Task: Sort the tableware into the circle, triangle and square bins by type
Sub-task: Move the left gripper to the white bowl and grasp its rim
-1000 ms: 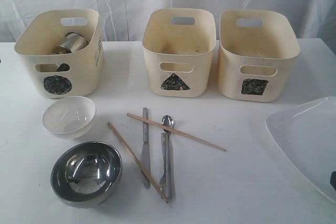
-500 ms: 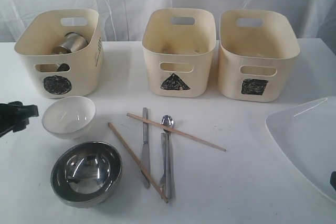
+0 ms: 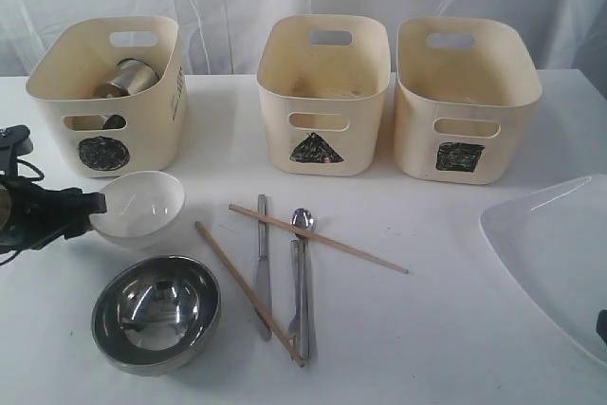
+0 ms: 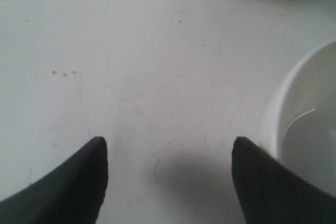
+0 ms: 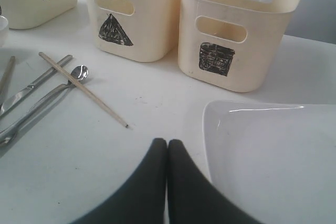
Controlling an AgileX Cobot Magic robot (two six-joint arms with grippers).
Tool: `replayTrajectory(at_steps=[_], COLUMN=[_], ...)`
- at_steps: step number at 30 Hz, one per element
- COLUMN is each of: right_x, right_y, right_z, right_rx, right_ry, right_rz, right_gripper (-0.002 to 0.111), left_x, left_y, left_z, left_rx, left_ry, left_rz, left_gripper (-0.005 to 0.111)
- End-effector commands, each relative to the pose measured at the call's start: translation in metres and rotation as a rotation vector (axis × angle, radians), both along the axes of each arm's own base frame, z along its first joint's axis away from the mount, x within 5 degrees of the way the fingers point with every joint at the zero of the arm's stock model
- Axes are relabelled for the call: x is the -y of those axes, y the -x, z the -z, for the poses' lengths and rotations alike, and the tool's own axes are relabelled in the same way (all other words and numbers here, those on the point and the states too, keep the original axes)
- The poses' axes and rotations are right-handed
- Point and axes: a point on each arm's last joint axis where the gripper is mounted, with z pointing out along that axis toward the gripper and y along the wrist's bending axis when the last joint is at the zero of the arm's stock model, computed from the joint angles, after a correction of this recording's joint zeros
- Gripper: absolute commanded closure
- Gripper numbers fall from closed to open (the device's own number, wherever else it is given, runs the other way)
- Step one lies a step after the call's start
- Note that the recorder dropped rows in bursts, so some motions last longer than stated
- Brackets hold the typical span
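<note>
In the exterior view we see the left gripper at the rim of the small white bowl, in front of the circle bin. In the left wrist view its fingers are spread wide, one just beside that bowl. In the right wrist view we find the right gripper with its fingers pressed together, near the large white plate.
</note>
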Motion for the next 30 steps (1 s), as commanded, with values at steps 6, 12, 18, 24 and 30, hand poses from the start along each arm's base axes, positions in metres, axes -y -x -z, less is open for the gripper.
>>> replayTrajectory(at_steps=[6,12,18,24,30], right_x=[0.000,0.000,0.000,0.000,0.000], right_y=[0.000,0.000,0.000,0.000,0.000], right_z=[0.001,0.001,0.001,0.001,0.001], right_rx=[0.002,0.002,0.002,0.002,0.002], right_ry=[-0.005,-0.005,-0.005,-0.005,-0.005], right_rz=[-0.001,-0.001,-0.001,-0.001,-0.001], right_gripper=[0.108,0.108,0.108,0.108,0.108], left_x=[0.010,0.010,0.025,0.038,0.038], left_y=[0.000,-0.005,-0.009,-0.011,-0.011], left_z=[-0.061,-0.050,-0.026,-0.006,0.009], left_rx=[0.176,0.143,0.057,0.007,-0.035], left_ry=[0.198,0.194,0.269,0.279,0.254], left_rz=[-0.016,-0.043,-0.041,-0.018,-0.027], left_gripper=[0.037,0.037,0.037,0.037,0.064])
